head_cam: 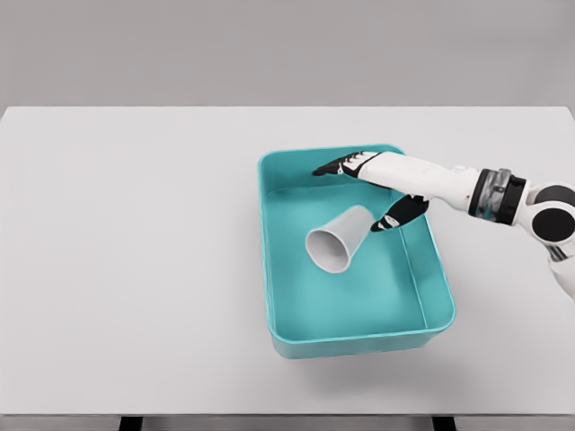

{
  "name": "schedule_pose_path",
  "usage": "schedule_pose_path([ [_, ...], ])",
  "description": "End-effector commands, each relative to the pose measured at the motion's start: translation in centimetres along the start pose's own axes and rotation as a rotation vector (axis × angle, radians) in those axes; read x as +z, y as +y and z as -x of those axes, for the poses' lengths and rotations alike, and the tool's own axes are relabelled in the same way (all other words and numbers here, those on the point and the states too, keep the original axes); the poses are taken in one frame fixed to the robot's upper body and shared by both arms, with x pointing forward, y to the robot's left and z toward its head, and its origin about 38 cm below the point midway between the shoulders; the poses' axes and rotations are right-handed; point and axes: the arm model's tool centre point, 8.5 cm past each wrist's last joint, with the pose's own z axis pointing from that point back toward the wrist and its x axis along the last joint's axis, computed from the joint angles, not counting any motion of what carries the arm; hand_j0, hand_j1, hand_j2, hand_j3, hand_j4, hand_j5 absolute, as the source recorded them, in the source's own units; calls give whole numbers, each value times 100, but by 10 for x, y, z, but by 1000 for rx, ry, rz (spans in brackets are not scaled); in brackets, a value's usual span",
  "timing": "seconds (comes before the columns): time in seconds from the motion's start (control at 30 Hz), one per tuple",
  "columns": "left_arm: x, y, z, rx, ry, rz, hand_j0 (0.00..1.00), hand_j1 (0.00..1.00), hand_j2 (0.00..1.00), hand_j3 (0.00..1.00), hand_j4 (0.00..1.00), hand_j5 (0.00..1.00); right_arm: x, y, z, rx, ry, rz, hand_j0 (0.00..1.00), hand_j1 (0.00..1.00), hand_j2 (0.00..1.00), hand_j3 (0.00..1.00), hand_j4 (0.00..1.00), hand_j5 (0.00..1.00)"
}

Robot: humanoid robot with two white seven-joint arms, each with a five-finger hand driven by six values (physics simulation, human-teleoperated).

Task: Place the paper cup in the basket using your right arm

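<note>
A grey paper cup [340, 238] lies on its side inside the teal basket [358, 339], its open mouth facing the lower left. My right hand [370, 193] hovers over the basket's far right part, just behind the cup. Its fingers are spread: the long fingers [341, 166] reach toward the back rim, and the thumb [400, 214] points down at the cup's base. The hand holds nothing; whether the thumb touches the cup I cannot tell. The left arm is out of sight.
The basket rests on a wide white table [135, 269], right of the middle. The right forearm [467, 190] crosses the basket's right rim from the picture's right edge.
</note>
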Motion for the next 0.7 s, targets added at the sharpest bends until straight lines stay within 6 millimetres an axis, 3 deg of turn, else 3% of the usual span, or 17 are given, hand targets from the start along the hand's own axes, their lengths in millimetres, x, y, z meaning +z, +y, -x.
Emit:
schedule_pose_path([
  [0.0,0,0,1,0,2,-1,100,100,100,100,100,100,4,-8,-5,-33,-35,33,100,100,100,100,100,100],
  [0.07,0,0,1,0,0,1,100,100,100,100,100,100,19,-28,-8,-100,-90,125,100,100,100,100,100,100],
  [0.17,0,0,0,0,0,1,100,100,100,100,100,100,74,-64,-3,-260,-202,384,100,100,100,100,100,100],
  [0.27,0,0,0,0,0,-1,100,100,100,100,100,100,119,-71,13,-282,-146,494,100,100,100,100,100,100],
  [0.37,0,0,0,0,0,1,100,100,100,100,100,100,168,-55,49,-331,-3,592,100,100,100,100,100,100],
  [0.47,0,0,0,0,0,1,100,100,100,100,100,100,168,-30,65,-336,96,539,100,100,100,100,100,100],
  [0.67,0,0,0,0,0,1,100,100,100,100,100,100,169,-21,74,-363,119,540,100,100,100,100,100,100],
])
